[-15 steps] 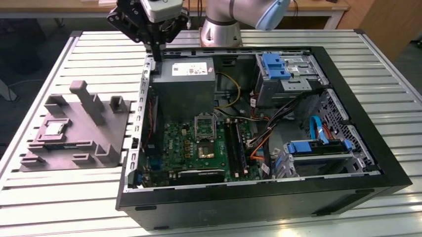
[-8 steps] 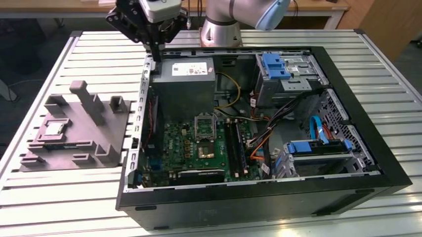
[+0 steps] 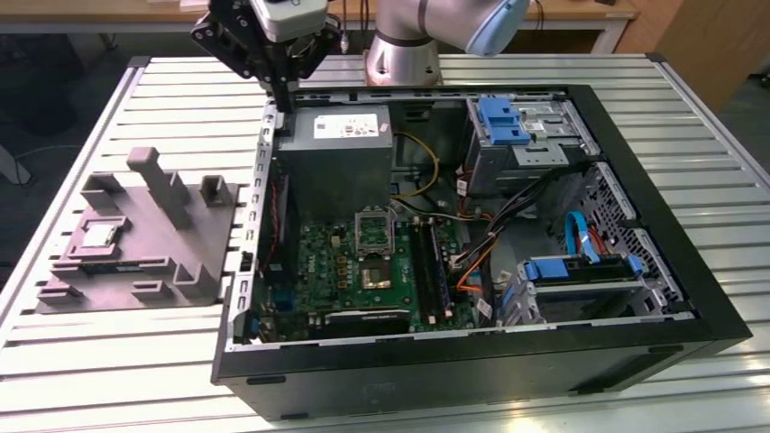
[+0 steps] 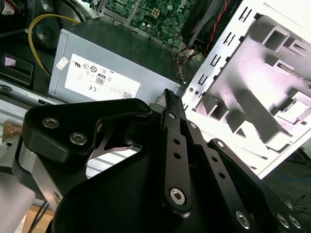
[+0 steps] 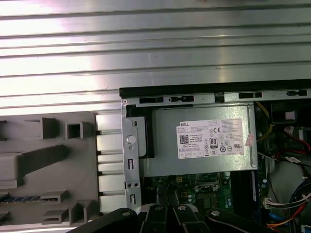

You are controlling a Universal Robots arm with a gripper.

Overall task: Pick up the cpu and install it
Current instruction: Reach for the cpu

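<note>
Setting recorded as a robotics laboratory or test workshop. A work table [image 3: 85, 370] built from ribbed aluminium profiles is seen. The base of a robot arm [image 3: 407, 56] is mounted at its edge behind the work area, and a black linkage gripper [image 3: 285, 95] is carried at the wrist. A desktop computer case [image 3: 481, 383] is laid on its side with the panel off, so that the green motherboard [image 3: 361, 271], the power supply [image 3: 343, 135] and loose cabling are exposed. A grey moulded fixture tray [image 3: 144, 225] is placed beside the case, on the exterior view's left. Wooden furniture [image 3: 578, 11] is noted behind the table.
</note>
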